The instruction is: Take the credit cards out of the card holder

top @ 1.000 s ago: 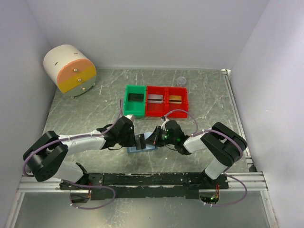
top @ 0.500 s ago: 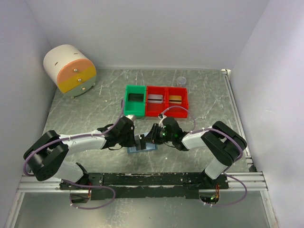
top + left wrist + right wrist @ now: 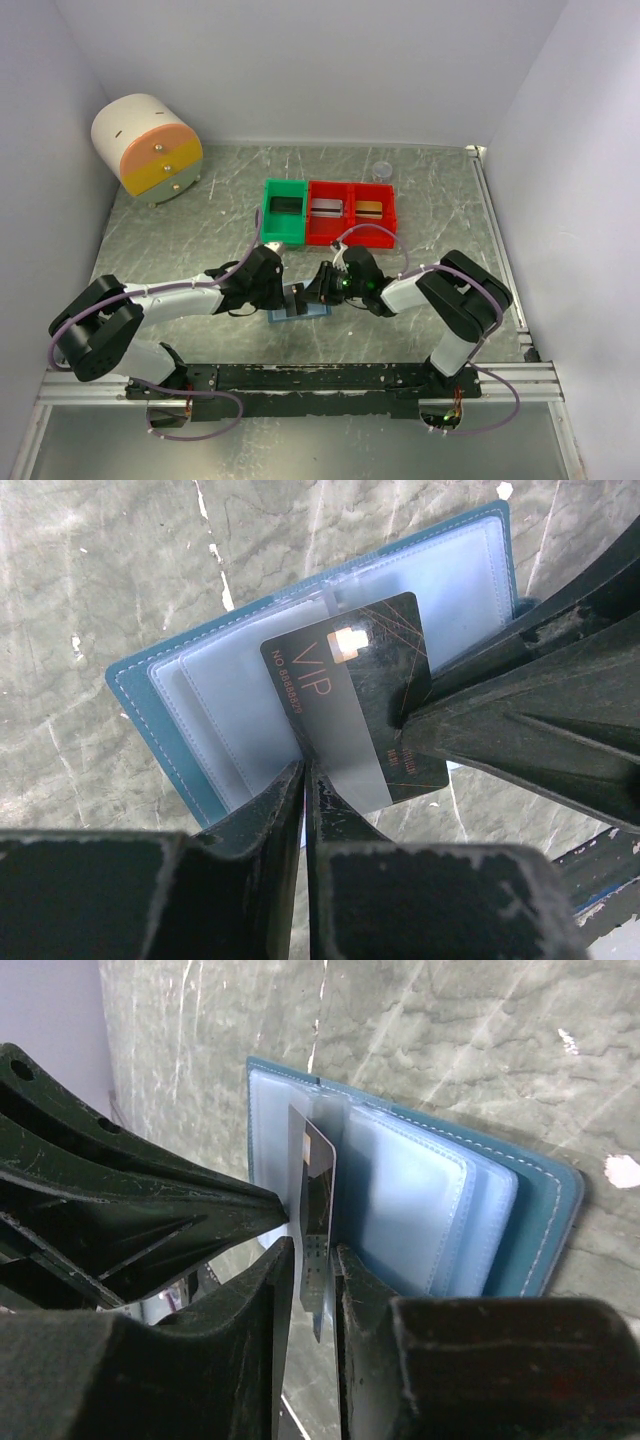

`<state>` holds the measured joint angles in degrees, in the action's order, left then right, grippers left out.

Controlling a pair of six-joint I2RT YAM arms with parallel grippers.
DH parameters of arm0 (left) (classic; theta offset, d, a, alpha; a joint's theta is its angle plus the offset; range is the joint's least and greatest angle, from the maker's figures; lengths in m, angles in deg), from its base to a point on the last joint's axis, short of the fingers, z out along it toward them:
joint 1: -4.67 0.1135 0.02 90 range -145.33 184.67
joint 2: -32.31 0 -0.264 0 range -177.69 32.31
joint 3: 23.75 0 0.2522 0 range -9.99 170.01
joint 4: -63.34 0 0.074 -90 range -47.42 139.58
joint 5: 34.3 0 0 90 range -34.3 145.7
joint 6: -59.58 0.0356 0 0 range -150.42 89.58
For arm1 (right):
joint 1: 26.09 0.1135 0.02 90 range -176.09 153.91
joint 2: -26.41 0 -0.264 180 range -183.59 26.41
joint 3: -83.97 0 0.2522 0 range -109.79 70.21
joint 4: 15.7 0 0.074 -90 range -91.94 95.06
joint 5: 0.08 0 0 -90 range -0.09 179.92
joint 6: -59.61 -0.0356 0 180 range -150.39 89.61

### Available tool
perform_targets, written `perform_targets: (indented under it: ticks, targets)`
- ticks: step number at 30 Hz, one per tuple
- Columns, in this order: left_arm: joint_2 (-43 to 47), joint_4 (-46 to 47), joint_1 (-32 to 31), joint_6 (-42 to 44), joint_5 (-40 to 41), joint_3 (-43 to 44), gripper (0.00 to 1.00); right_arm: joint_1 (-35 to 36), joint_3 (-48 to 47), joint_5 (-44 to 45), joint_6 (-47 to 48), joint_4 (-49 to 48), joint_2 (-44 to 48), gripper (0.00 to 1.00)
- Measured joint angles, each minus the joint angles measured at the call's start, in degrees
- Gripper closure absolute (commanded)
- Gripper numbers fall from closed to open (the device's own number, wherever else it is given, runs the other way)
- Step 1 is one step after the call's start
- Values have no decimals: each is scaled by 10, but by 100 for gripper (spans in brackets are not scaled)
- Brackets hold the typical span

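Observation:
The blue-grey card holder (image 3: 306, 312) lies open on the table between my two grippers, with its clear inner sleeves showing in the left wrist view (image 3: 150, 695) and the right wrist view (image 3: 545, 1210). A dark card (image 3: 350, 685) marked VIP stands partly out of a sleeve. My left gripper (image 3: 304, 772) is shut on a clear sleeve edge of the holder (image 3: 286, 297). My right gripper (image 3: 316, 1265) straddles the dark card (image 3: 318, 1200), jaws narrowly apart, with thin gaps either side (image 3: 322, 288). One of its fingers (image 3: 520, 720) touches the card's face.
A green bin (image 3: 268, 222) holds a dark card. Two red bins (image 3: 350, 236) hold a silvery card (image 3: 326, 208) and a gold card (image 3: 370, 209). A round cream and orange drawer unit (image 3: 148, 145) stands at the back left. A small clear cap (image 3: 381, 171) lies behind the bins.
My right gripper has moved left towards the card holder and now stands around the dark card. The left gripper has stayed in place.

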<state>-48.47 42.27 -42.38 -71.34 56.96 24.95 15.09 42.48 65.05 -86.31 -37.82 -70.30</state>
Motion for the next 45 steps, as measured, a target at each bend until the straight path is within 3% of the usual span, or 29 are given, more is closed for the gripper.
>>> perform_targets:
  ticks: [6, 18, 23, 29, 37, 45]
  targets:
    - [0, 0, 0, 0, 0, 0, 82, 0, 2, -15, -6, -24, -17, 92]
    - [7, -14, 0, 0, 3, 0, 82, 0, 6, -26, -21, -60, -26, 86]
    - [9, -16, 0, 0, 3, 0, 82, 0, 12, -28, -32, -76, -38, 98]
    - [20, -28, 0, 0, 12, -1, 77, 0, 18, 1, -27, -47, -1, 100]
    - [100, -76, 0, 0, 52, -5, 58, -3, 31, 58, 1, 20, 91, 100]
    - [172, -138, 0, 7, 102, 15, 22, -3, 57, 67, 23, 21, 149, 100]
